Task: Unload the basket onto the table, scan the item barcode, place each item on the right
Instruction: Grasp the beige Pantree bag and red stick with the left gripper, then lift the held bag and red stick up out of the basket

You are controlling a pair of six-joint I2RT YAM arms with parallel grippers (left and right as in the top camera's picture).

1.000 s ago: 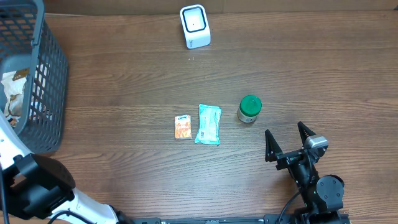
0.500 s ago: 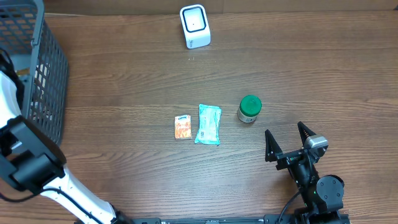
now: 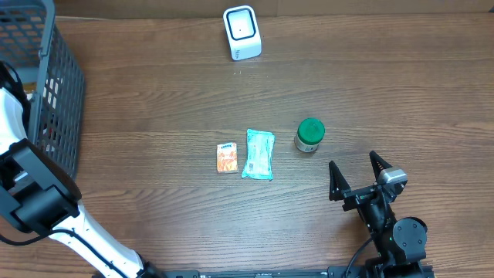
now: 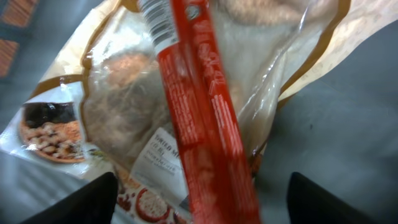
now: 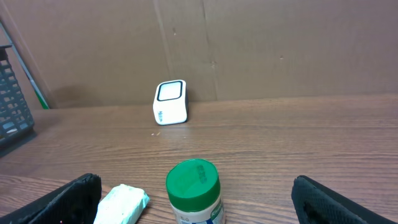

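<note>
In the left wrist view a long red packet (image 4: pixel 202 124) with a barcode strip near its top lies across a clear bag of food (image 4: pixel 118 106) inside the basket. My left gripper (image 4: pixel 202 202) is open. Its dark fingertips (image 4: pixel 87 202) stand wide on either side of the red packet without pressing it. The white scanner (image 3: pixel 241 32) stands at the table's far edge. My right gripper (image 3: pixel 359 179) rests open near the front right, just short of a green-lidded jar (image 5: pixel 194 186).
The dark wire basket (image 3: pixel 54 93) fills the far left corner, and my white left arm (image 3: pixel 15 154) reaches into it. An orange packet (image 3: pixel 226 157), a teal packet (image 3: pixel 258 154) and the jar (image 3: pixel 309 134) lie mid-table.
The left arm has swung from the front left corner up over the basket and now covers its contents. The right arm and the table items have not moved.
</note>
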